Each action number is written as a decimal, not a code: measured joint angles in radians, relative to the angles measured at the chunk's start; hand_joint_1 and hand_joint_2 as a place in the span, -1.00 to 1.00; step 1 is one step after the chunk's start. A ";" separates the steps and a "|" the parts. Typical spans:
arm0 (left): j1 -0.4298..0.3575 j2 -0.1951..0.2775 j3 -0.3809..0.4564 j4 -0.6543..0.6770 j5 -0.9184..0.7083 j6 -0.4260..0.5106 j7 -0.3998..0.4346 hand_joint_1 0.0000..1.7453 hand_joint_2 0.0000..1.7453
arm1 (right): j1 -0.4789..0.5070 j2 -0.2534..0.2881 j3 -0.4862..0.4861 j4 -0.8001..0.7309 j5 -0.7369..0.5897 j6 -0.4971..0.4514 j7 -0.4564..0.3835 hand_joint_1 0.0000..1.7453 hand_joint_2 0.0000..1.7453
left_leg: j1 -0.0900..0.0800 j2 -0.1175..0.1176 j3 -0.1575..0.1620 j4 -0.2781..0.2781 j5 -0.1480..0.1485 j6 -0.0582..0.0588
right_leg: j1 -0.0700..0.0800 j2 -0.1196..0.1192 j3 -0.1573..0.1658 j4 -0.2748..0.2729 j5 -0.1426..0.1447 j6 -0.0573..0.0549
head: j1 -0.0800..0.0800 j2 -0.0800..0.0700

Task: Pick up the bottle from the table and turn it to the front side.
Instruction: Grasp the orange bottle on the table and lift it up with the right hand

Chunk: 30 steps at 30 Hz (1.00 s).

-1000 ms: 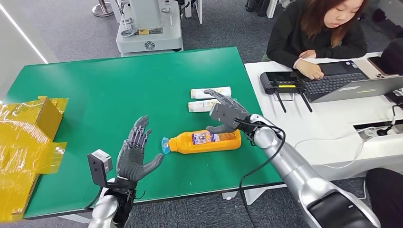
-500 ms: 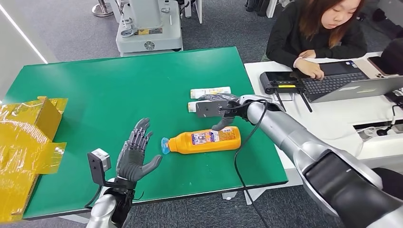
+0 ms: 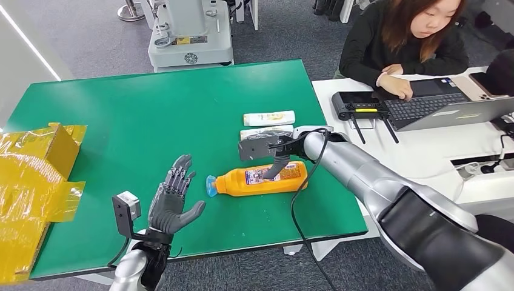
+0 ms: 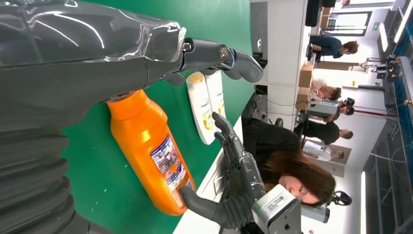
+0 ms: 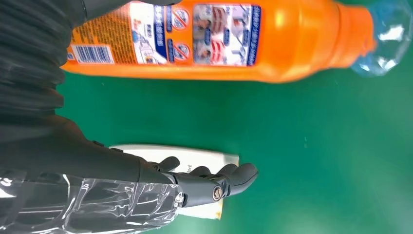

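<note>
An orange bottle (image 3: 260,179) lies on its side on the green table (image 3: 151,109), its clear blue cap (image 3: 211,185) pointing toward my left hand and its label with small print and a barcode facing up (image 5: 165,36). My right hand (image 3: 271,150) hovers just over the bottle's base end, fingers spread and holding nothing, with the thumb (image 3: 276,167) reaching down to the label. My left hand (image 3: 172,198) stands open, palm toward the cap, a short gap away. From the left wrist, the bottle (image 4: 151,151) lies between my left hand (image 4: 73,73) and my right hand (image 4: 236,180).
Two white bottles (image 3: 268,118) (image 3: 260,131) lie just beyond my right hand. A yellow wrapped box (image 3: 36,176) sits at the table's left edge. A person (image 3: 412,42) types on a laptop (image 3: 436,103) at the white desk (image 3: 418,157) to the right. A grey machine (image 3: 191,33) stands behind.
My right hand has swung round and shifted left above the bottle's base end, its thumb now pointing down onto the label. The bottle and my left hand have hardly moved.
</note>
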 joint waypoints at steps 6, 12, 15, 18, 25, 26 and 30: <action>-0.006 0.000 0.006 0.013 0.032 -0.030 0.009 -1.00 1.00 | -0.021 0.000 0.063 0.008 0.031 0.028 0.021 -1.00 1.00 | 0.000 0.000 0.000 0.000 0.000 0.000 | 0.000 0.000 0.000 0.000 0.000 0.000 | 0.000 0.000; -0.011 0.000 0.011 0.025 0.072 -0.074 0.024 -1.00 1.00 | -0.029 0.000 0.147 0.027 0.046 0.052 0.041 -1.00 1.00 | 0.000 0.000 0.000 0.000 0.000 0.000 | 0.000 0.000 0.000 0.000 0.000 0.000 | 0.000 0.000; -0.014 0.000 0.014 0.033 0.088 -0.093 0.025 -1.00 1.00 | -0.020 0.000 0.184 0.036 0.049 0.050 0.042 -1.00 1.00 | 0.000 0.000 0.000 0.000 0.000 0.000 | 0.000 0.000 0.000 0.000 0.000 0.000 | 0.000 0.000; -0.022 -0.001 0.020 0.041 0.106 -0.110 0.030 -1.00 1.00 | -0.008 0.003 0.219 0.044 0.058 0.046 0.046 -1.00 1.00 | 0.000 0.000 0.000 0.000 0.000 0.000 | 0.000 0.000 0.000 0.000 0.000 0.000 | 0.000 0.000; -0.056 -0.011 0.031 0.063 0.150 -0.138 0.066 -1.00 1.00 | 0.003 0.032 0.269 0.065 0.063 0.049 0.074 -1.00 1.00 | 0.000 0.000 0.000 0.000 0.000 0.000 | 0.000 0.000 0.000 0.000 0.000 0.000 | 0.000 0.000; -0.059 -0.012 0.031 0.066 0.154 -0.141 0.069 -1.00 1.00 | 0.005 0.035 0.275 0.067 0.064 0.045 0.077 -1.00 1.00 | 0.000 0.000 0.000 0.000 0.000 0.000 | 0.000 0.000 0.000 0.000 0.000 0.000 | 0.000 0.000; -0.065 -0.019 0.037 0.080 0.169 -0.155 0.077 -1.00 1.00 | 0.008 0.039 0.308 0.071 0.107 0.021 0.082 -1.00 1.00 | 0.000 0.000 0.000 0.000 0.000 0.000 | 0.000 0.000 0.000 0.000 0.000 0.000 | 0.000 0.000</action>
